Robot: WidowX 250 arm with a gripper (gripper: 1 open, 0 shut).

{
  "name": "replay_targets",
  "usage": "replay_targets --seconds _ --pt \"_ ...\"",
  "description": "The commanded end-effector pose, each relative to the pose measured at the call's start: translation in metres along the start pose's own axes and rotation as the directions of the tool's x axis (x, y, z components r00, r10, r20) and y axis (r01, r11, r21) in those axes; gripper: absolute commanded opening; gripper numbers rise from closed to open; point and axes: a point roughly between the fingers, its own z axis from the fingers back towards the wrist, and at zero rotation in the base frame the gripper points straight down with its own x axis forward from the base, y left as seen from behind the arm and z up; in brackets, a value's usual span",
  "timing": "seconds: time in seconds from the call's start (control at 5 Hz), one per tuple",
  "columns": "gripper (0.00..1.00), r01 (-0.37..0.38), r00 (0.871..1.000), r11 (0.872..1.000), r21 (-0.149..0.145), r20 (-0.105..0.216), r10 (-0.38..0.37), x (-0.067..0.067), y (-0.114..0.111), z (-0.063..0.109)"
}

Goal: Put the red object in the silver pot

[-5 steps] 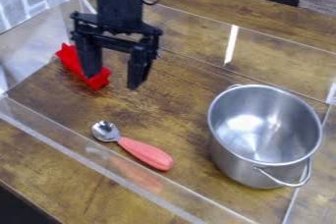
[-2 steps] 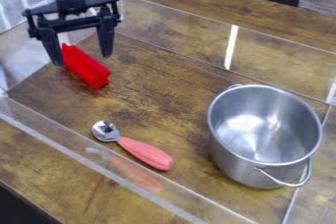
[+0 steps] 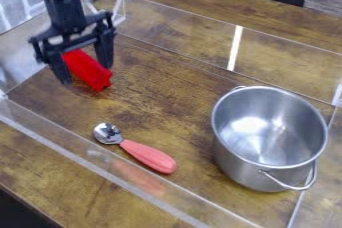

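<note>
The red object (image 3: 88, 70), a bright red ridged bar, lies on the wooden table at the left. My gripper (image 3: 78, 58) hangs right over it, open, with one dark finger on each side of the bar's far end; I cannot tell if the fingers touch it. The image of the gripper is blurred. The silver pot (image 3: 271, 135) stands empty at the lower right, far from the gripper.
A metal spoon with a salmon-red handle (image 3: 139, 149) lies near the front edge, between the red bar and the pot. Clear plastic walls (image 3: 238, 44) run around the table area.
The gripper moved left from in front of the red object, then came down and slightly right over it. It stayed open. The red object, spoon and pot have not moved.
</note>
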Motion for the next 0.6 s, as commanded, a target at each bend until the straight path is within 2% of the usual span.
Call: replay_targets --seconds 0.0,0.2,0.4 --pt "1.00 -0.158 0.987 0.986 -0.055 0.023 0.160 0.002 -0.007 0.002" --pt "1.00 -0.265 0.964 0.961 -0.071 0.012 0.267 0.000 -0.015 -0.005" --pt "1.00 -0.281 0.960 0.957 -0.078 -0.004 0.282 0.013 -0.016 -0.013"
